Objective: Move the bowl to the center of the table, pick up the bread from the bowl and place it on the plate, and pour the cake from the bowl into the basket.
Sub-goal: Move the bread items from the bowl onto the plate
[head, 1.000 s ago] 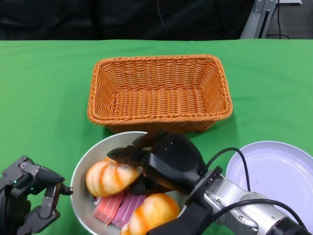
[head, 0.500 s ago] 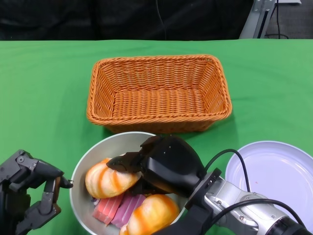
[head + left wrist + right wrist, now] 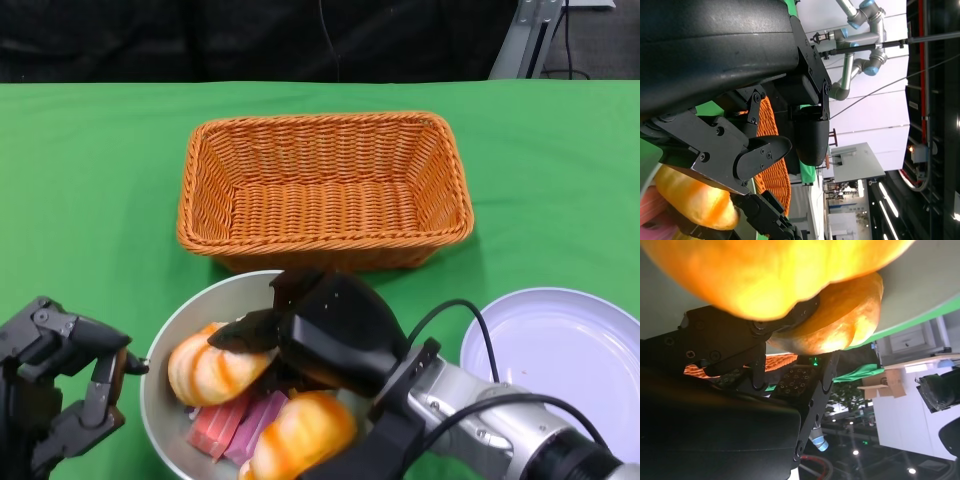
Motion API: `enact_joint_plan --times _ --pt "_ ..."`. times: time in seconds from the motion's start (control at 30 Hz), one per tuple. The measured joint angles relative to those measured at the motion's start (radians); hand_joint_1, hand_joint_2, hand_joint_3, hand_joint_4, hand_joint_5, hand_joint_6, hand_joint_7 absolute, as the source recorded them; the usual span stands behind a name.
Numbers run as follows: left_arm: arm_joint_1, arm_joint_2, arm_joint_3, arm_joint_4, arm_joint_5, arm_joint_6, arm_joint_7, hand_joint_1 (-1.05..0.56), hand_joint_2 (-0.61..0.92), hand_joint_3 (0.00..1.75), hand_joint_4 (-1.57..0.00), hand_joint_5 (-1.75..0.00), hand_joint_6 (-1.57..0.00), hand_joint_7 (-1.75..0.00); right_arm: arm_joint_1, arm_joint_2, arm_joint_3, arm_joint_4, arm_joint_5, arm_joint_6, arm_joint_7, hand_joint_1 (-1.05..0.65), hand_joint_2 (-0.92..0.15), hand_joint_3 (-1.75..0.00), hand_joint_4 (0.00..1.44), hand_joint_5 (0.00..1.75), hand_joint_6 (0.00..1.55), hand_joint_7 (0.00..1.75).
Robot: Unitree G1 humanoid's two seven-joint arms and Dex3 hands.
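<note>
A grey bowl (image 3: 215, 298) sits at the near centre, holding two orange bread rolls and pink cake slices (image 3: 235, 425). My right hand (image 3: 330, 335) reaches into the bowl and grips the left roll (image 3: 205, 370), with fingers over its top and the thumb under its right side. The roll lies low in the bowl. In the right wrist view this roll (image 3: 840, 325) sits against the fingers (image 3: 757, 365). The second roll (image 3: 300, 435) lies beside my right wrist. My left hand (image 3: 60, 390) is closed beside the bowl's left rim. An empty white plate (image 3: 560, 350) lies at the right.
An empty wicker basket (image 3: 325, 190) stands just behind the bowl on the green cloth (image 3: 90, 200). The table's far edge meets a dark background. A black cable loops over my right forearm.
My right hand has slid left and lower over the left roll. The roll has shifted slightly left with it. My left hand has barely moved.
</note>
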Motion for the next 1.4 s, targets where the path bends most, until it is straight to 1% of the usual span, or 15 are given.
enact_joint_plan --times 0.07,0.17,0.2,0.3,0.53,0.57,0.63,0.67,0.73,0.83,0.97,1.03,1.23,1.4 --pt "-0.005 0.001 -0.002 -0.007 -0.012 0.022 0.0 -0.11 0.66 0.81 -0.81 -1.38 -0.86 -1.05 -0.008 0.0 -0.01 0.001 0.016 -0.006 0.013 -0.34 -0.9 0.0 0.79 1.14 1.11 0.13" --pt "-0.006 0.001 -0.003 -0.014 -0.019 0.041 0.0 -0.12 0.65 0.8 -0.83 -1.37 -0.87 -1.04 -0.009 -0.001 -0.015 0.001 0.022 -0.013 0.019 -0.33 -0.89 0.0 0.78 1.2 1.11 0.12" --pt "-0.006 0.0 -0.003 -0.018 -0.02 0.046 0.0 -0.12 0.65 0.8 -0.84 -1.37 -0.87 -1.04 -0.009 -0.001 -0.016 0.001 0.024 -0.016 0.018 -0.32 -0.89 0.0 0.77 1.27 1.12 0.13" --pt "-0.006 -0.004 -0.006 -0.028 -0.019 0.05 0.002 -0.12 0.66 0.8 -0.83 -1.37 -0.88 -1.03 -0.009 -0.001 -0.018 0.002 0.029 -0.028 0.014 -0.31 -0.89 0.0 0.72 1.37 1.11 0.13" --pt "-0.005 -0.006 -0.009 -0.032 -0.004 0.047 0.009 -0.13 0.67 0.8 -0.8 -1.41 -0.85 -1.07 -0.009 -0.001 -0.034 0.002 0.051 -0.041 0.009 -0.29 -0.89 0.0 0.68 1.44 1.1 0.18" --pt "-0.005 -0.006 -0.009 -0.032 -0.003 0.046 0.009 -0.13 0.67 0.8 -0.8 -1.41 -0.85 -1.07 -0.009 -0.001 -0.039 0.003 0.055 -0.045 0.008 -0.3 -0.89 0.0 0.68 1.44 1.05 0.27" --pt "-0.005 -0.006 -0.009 -0.029 -0.003 0.045 0.009 -0.13 0.67 0.79 -0.81 -1.41 -0.85 -1.08 -0.009 0.0 -0.051 0.005 0.065 -0.059 -0.005 -0.31 -0.91 -0.01 0.7 1.42 0.87 0.61" --pt "-0.006 -0.006 -0.008 -0.026 -0.004 0.045 0.009 -0.12 0.66 0.79 -0.81 -1.41 -0.86 -1.08 -0.009 0.0 -0.057 0.007 0.072 -0.067 -0.012 -0.31 -0.91 -0.02 0.7 1.42 0.84 0.67" --pt "-0.006 -0.006 -0.007 -0.02 -0.006 0.045 0.009 -0.11 0.66 0.8 -0.81 -1.41 -0.85 -1.07 -0.009 0.002 -0.063 0.008 0.088 -0.077 -0.023 -0.31 -0.92 -0.03 0.69 1.4 0.8 0.72" --pt "-0.015 -0.006 -0.003 0.003 -0.006 0.037 0.008 -0.1 0.67 0.81 -0.81 -1.41 -0.85 -1.06 -0.009 0.007 -0.081 0.002 0.114 -0.089 -0.023 -0.3 -0.92 -0.03 0.68 1.41 0.78 0.75" --pt "-0.03 -0.006 0.003 0.033 -0.005 0.014 0.008 -0.1 0.66 0.83 -0.82 -1.41 -0.86 -1.06 -0.007 0.01 -0.115 -0.045 0.168 -0.095 0.009 -0.29 -0.92 -0.01 0.72 1.29 0.78 0.77" --pt "-0.036 -0.005 0.004 0.044 -0.005 0.008 0.008 -0.12 0.66 0.81 -0.81 -1.4 -0.85 -1.05 -0.003 0.012 -0.131 -0.07 0.191 -0.102 0.03 -0.27 -0.91 0.0 0.75 1.26 0.79 0.76" --pt "-0.037 -0.002 0.009 0.055 -0.004 0.005 0.009 -0.12 0.7 0.74 -0.81 -1.38 -0.85 -1.04 0.033 0.017 -0.177 -0.181 0.274 -0.126 0.105 -0.24 -0.92 -0.01 0.74 1.43 0.82 0.78" --pt "-0.037 -0.002 0.017 0.057 -0.005 0.004 0.009 -0.11 0.72 0.72 -0.82 -1.37 -0.86 -1.02 0.068 0.019 -0.213 -0.27 0.328 -0.133 0.167 -0.23 -0.92 -0.04 0.73 1.48 0.82 0.79"
